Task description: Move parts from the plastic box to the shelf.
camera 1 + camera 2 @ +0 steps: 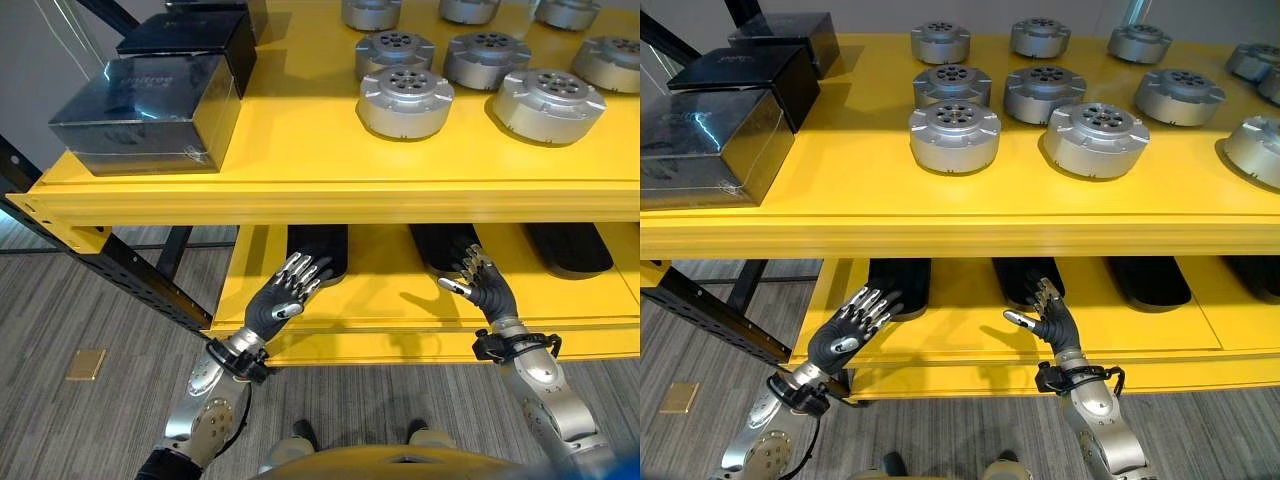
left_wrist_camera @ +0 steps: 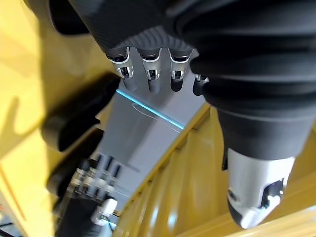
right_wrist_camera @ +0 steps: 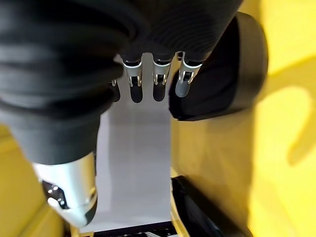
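Observation:
Several round silver parts stand in rows on the top board of the yellow shelf. Both hands hang in front of the lower board and hold nothing. My left hand is open, its straight fingers pointing at a black pad. My right hand is open too, with its fingers spread just before another black pad and its thumb out to the side.
Dark glossy boxes stand one behind another at the left end of the top board. A third black pad lies on the lower board to the right. A dark shelf brace slants down at the left over grey plank floor.

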Robot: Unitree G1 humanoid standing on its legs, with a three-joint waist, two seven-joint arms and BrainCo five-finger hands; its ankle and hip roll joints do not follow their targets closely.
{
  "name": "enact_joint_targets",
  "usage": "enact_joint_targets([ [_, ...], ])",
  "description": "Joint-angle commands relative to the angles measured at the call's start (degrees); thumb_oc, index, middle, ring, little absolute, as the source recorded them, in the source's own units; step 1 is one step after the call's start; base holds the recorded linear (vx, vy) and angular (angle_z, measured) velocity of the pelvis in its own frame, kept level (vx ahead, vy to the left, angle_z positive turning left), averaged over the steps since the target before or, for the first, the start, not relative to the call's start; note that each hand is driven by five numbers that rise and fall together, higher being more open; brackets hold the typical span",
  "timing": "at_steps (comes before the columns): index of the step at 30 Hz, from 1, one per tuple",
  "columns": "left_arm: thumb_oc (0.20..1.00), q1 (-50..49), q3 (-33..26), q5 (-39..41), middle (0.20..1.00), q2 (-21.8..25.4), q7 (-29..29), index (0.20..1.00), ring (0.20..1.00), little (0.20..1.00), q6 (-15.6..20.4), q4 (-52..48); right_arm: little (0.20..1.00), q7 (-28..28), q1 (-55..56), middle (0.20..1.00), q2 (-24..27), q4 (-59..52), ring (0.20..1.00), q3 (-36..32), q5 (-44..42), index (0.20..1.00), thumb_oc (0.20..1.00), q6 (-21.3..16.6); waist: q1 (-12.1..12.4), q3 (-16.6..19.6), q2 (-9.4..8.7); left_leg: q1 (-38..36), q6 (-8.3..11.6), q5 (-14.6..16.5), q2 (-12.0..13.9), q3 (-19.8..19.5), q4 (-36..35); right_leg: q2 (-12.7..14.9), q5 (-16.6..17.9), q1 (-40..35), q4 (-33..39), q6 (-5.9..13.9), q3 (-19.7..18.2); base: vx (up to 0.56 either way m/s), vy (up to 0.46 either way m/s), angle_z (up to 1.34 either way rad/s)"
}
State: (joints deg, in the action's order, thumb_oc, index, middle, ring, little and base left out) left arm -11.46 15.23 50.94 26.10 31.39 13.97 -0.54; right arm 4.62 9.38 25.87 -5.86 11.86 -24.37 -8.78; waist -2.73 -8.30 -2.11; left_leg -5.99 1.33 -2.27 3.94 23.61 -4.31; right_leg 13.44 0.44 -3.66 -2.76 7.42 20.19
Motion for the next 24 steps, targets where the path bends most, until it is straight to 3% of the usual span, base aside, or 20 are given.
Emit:
enact_joint_targets([
  [1, 1.000, 0.97, -1.81, -1.85, 1.000, 0.02, 2.24, 1.000, 1.000, 1.000, 1.80, -3.53, 1.000, -1.29, -2.30, 1.000, 2.62, -3.51, 1.000, -1.74, -1.97, 1.000, 1.000, -4.35, -0.07, -1.24, 0.53, -2.67, 2.36, -0.35, 3.66, -1.56, 0.54, -2.81, 2.29, -1.20, 0.91, 2.06, -1.32, -0.07, 0.120, -0.15],
  [5, 1.000, 0.78, -1.71, -1.35, 1.000, -0.43, 1.23, 1.000, 1.000, 1.000, 2.14, -2.81, 1.000, -2.16, -1.54, 1.000, 1.10, -4.29, 1.000, -1.77, -4.68, 1.000, 1.000, -5.74, -0.71, -1.78, -0.13, -3.23, 1.13, -0.04, 2.82, -1.39, -0.22, -2.12, 3.57, 1.16, -2.74, 3.84, -3.60, -0.08, 0.013, -0.10],
  [7, 1.000, 0.70, -2.24, -1.64, 1.000, -0.50, 1.19, 1.000, 1.000, 1.000, 2.81, -2.87, 1.000, -2.79, -1.18, 1.000, 0.23, -4.52, 1.000, -1.82, -4.97, 1.000, 1.000, -5.89, -0.50, -1.72, -0.10, -2.82, 0.82, -0.28, 3.08, -0.83, -0.06, -2.54, 1.83, 1.15, -4.86, 3.34, -3.42, -0.09, -0.075, 0.03],
  [11, 1.000, 0.13, -3.43, -2.57, 1.000, -1.31, -1.31, 1.000, 1.000, 1.000, 2.15, -2.81, 1.000, -4.99, -1.30, 1.000, 0.61, -2.59, 1.000, -1.00, -5.12, 1.000, 1.000, -1.67, 0.87, -0.94, -0.56, -3.20, 2.38, -0.59, 4.05, -0.50, 0.24, -2.68, 3.49, -2.44, 3.65, 2.25, -1.22, 0.02, -0.195, -0.12],
  [24, 1.000, -1.56, -4.58, -3.33, 1.000, -1.30, -3.37, 1.000, 1.000, 1.000, 2.98, -2.32, 1.000, -3.56, -0.32, 1.000, 2.36, -3.03, 1.000, -0.43, -2.36, 1.000, 1.000, -3.48, 0.83, 0.19, -0.06, -3.98, 3.81, -0.76, 4.83, -0.14, -0.26, -3.00, 4.78, -3.96, 7.23, 2.11, 0.12, 0.02, -0.035, -0.04],
])
